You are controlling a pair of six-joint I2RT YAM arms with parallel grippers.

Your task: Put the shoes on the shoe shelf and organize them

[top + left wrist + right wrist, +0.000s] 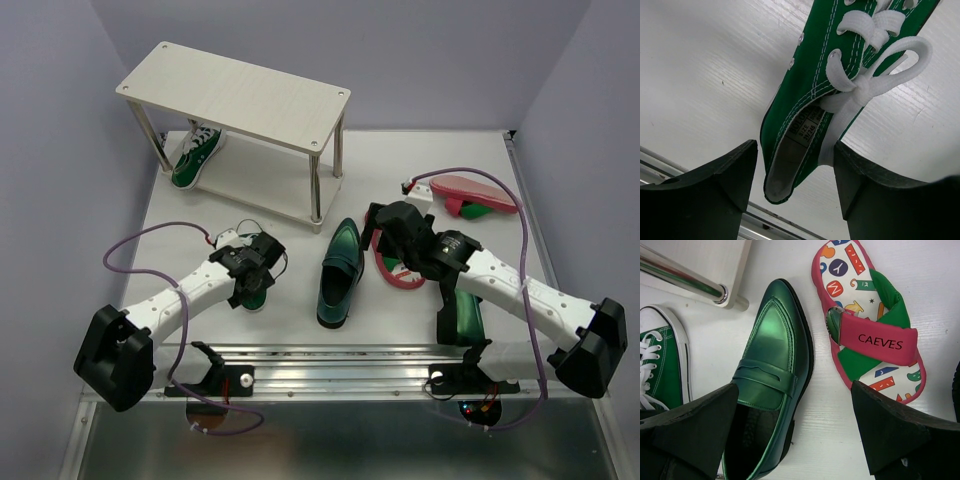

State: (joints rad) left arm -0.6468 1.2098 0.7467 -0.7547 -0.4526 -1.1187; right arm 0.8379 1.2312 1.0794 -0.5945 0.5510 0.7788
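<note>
Sneaker [810, 110] lying lower left of the top view, heel sitting between the left gripper's [795, 150] parted jaws, unclamped. We're judging it light, soft canvas: we're favouring the stiffer heel collar, avoiding laces [875, 25]; right gripper [795, 390] hanging wide over sandal [772, 355].

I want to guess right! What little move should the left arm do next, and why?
Probably close the left tool on the green sneaker. Its open fingers sit either side of the heel, and the sneaker lies on the table, not on the shoe shelf.
</note>
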